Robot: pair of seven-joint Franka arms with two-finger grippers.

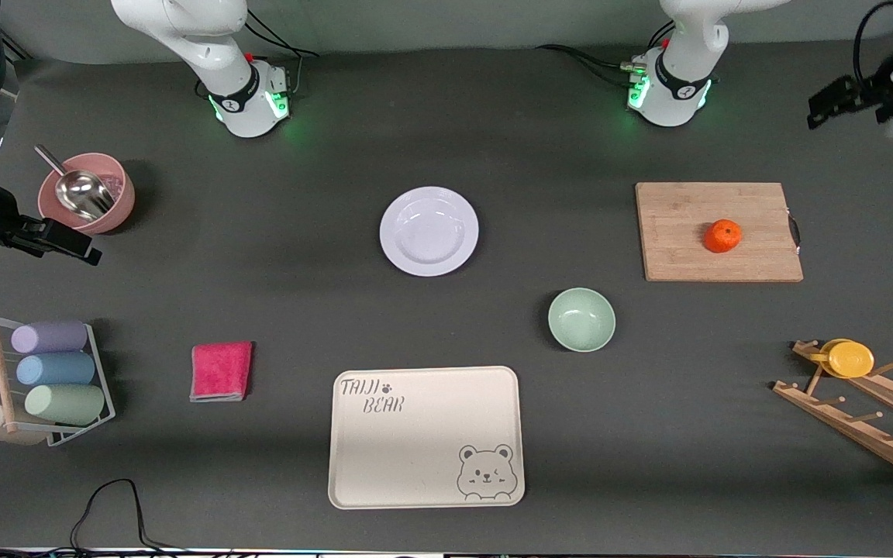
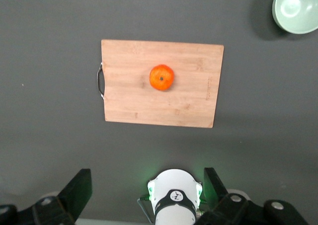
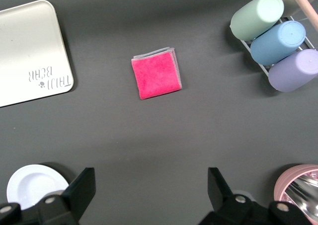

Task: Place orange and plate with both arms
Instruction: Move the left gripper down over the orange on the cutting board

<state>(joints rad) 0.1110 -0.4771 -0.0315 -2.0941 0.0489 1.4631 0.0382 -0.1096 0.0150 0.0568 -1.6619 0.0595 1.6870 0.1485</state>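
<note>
The orange [image 1: 722,235] lies on a wooden cutting board [image 1: 679,256] toward the left arm's end of the table; it also shows in the left wrist view [image 2: 161,77]. The white plate [image 1: 429,231] sits mid-table, and its edge shows in the right wrist view [image 3: 32,185]. My left gripper [image 1: 842,101] hangs open and empty high over the table edge beside the board, with its fingers wide apart in the left wrist view [image 2: 147,187]. My right gripper [image 1: 67,242] hangs open and empty high over the table beside the pink bowl; it also shows in the right wrist view [image 3: 150,187].
A pale-green bowl [image 1: 581,319] and a cream bear tray [image 1: 423,480] lie nearer the front camera than the plate. A pink cloth [image 1: 221,370], a cup rack [image 1: 51,380] and a pink bowl with a scoop [image 1: 117,205] are toward the right arm's end. A wooden rack with a yellow mug [image 1: 849,359] stands near the board.
</note>
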